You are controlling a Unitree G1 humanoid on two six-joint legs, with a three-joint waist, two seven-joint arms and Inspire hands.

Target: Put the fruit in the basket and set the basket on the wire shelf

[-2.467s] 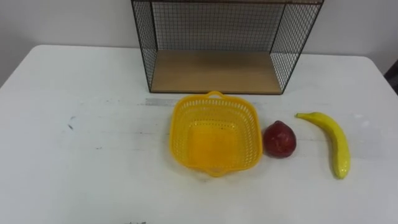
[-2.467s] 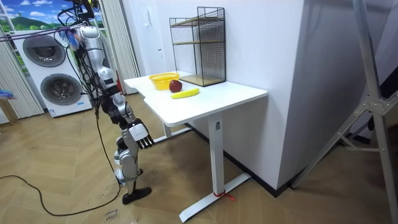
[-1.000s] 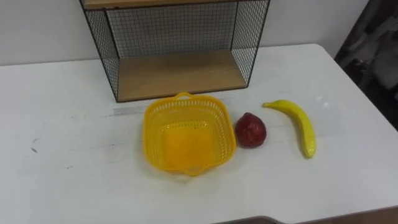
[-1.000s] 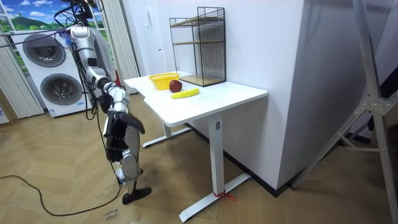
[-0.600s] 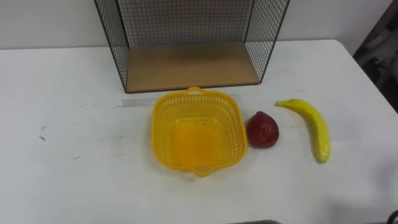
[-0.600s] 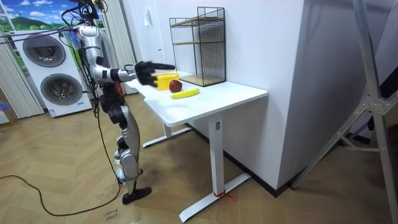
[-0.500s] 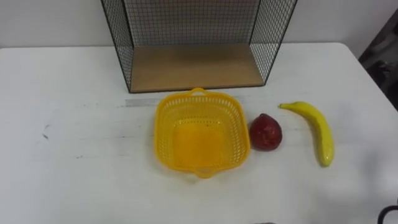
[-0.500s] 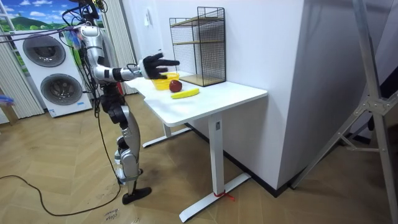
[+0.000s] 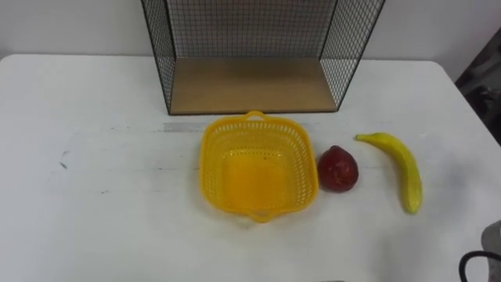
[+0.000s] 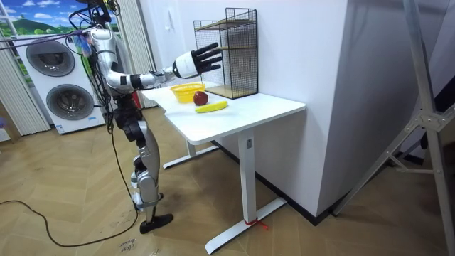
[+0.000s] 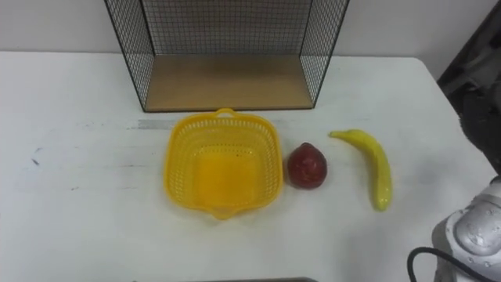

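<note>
on the white table (image 9: 102, 157), nearest the robot, the yellow basket (image 9: 210, 168) is seen with no fruit in it, one small handle turned toward the wire shelf (image 9: 250, 84). the red fruit (image 9: 337, 169) is laid just beside the basket's right wall, and the banana (image 9: 403, 172) farther right, apart from it. the shelf is set behind them. in the room view the right hand (image 10: 192, 64) is seen raised above the table, fingers spread straight, nothing grasped.
</note>
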